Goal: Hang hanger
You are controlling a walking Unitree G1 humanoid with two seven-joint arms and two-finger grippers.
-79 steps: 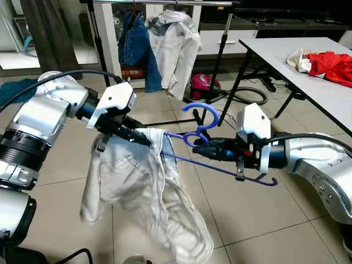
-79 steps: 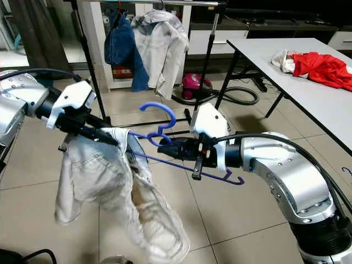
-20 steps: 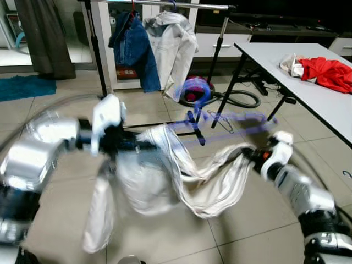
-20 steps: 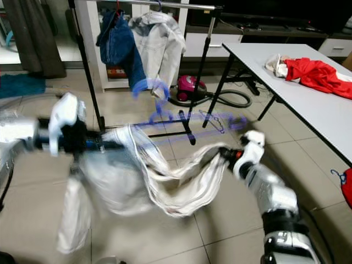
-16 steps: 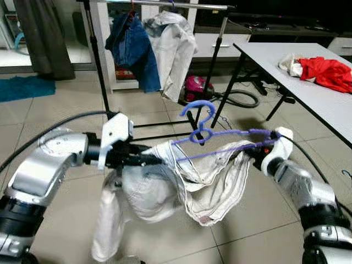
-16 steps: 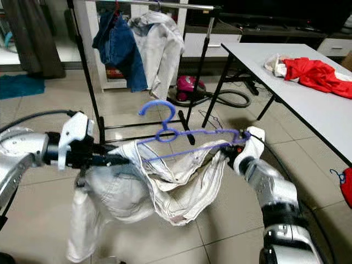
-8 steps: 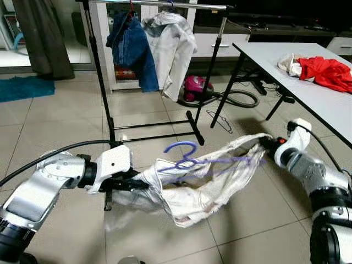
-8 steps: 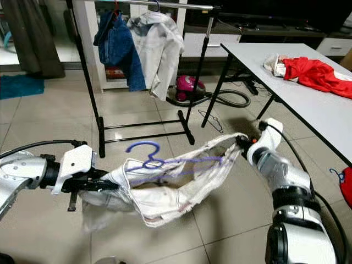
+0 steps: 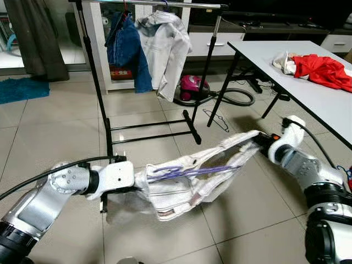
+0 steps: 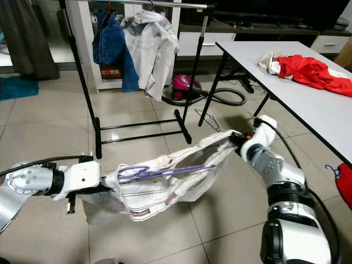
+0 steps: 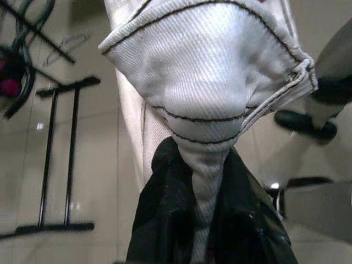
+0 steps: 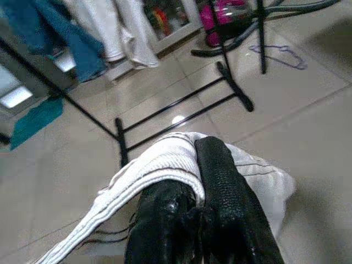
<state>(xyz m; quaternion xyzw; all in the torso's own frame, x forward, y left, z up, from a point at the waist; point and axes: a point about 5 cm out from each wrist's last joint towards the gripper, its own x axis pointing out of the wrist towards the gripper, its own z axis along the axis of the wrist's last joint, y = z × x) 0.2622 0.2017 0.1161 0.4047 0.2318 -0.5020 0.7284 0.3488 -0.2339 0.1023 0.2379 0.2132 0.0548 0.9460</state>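
The left claw (image 11: 203, 181) is pinched tight on one end of the white trousers (image 9: 187, 181), low over the tiled floor (image 9: 60, 121). The right claw (image 12: 192, 198) is clamped on the other end of the waistband, so the cloth stretches between the two claws. The purple hanger (image 9: 190, 171) lies inside the trousers between the claws, nearer the left one. Well beyond both claws stands the clothes rack (image 9: 99, 82) with a blue jacket (image 9: 125, 47) and a pale jacket (image 9: 165, 44). Beyond the right claw a red cloth (image 9: 324, 69) lies on the tabletop (image 9: 264, 52).
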